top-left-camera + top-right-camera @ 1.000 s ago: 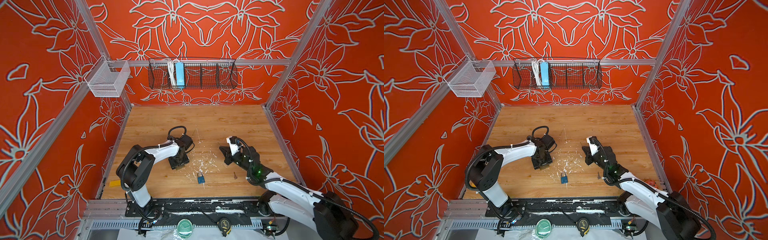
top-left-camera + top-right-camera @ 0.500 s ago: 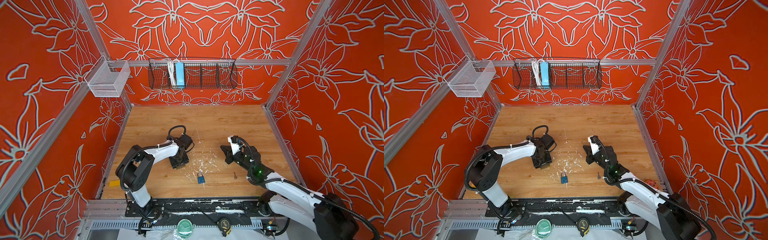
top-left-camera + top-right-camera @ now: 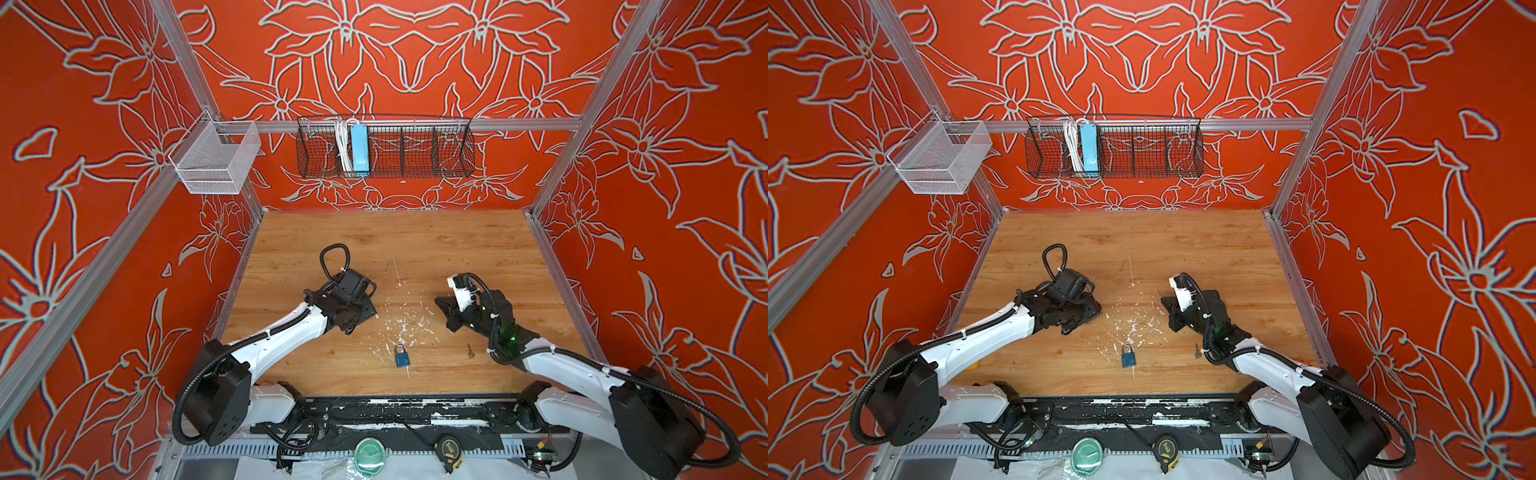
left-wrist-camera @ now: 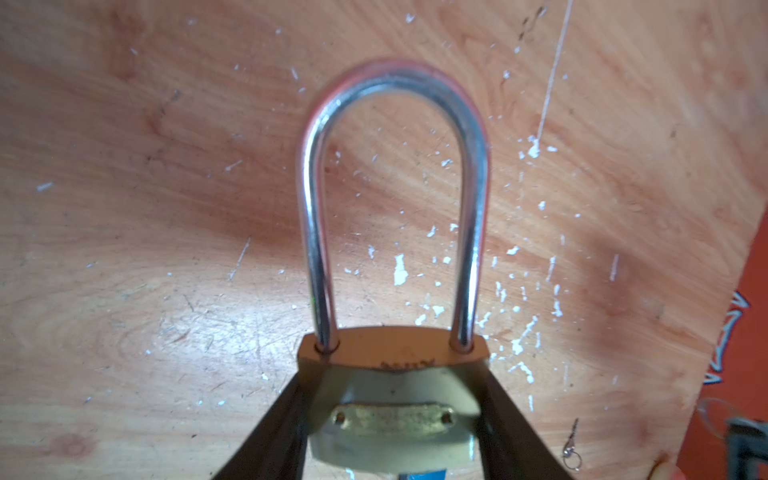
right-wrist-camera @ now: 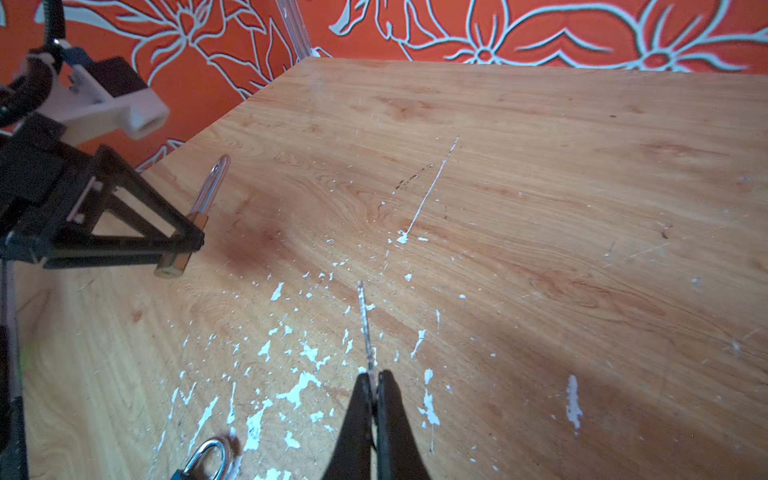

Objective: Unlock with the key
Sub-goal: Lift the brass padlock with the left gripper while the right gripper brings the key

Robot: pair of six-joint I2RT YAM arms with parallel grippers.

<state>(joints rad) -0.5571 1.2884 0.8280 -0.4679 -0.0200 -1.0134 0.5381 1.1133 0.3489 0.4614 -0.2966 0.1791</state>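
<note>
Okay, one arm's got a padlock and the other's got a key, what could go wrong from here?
The right pincer pinches the key with its blade sticking far out, so it may twist or slip on insertion.
The left pincer grips the brass padlock by its narrow sides; a misaimed push could shift it.
The blue padlock lies between the arms; a low sweep could knock it.

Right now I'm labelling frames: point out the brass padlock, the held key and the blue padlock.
Brass padlock (image 4: 392, 351): left wrist view, top of its body.
Held key (image 5: 365, 328): right wrist view, middle of its blade.
Blue padlock (image 3: 401, 360): a top view, blue body.
</note>
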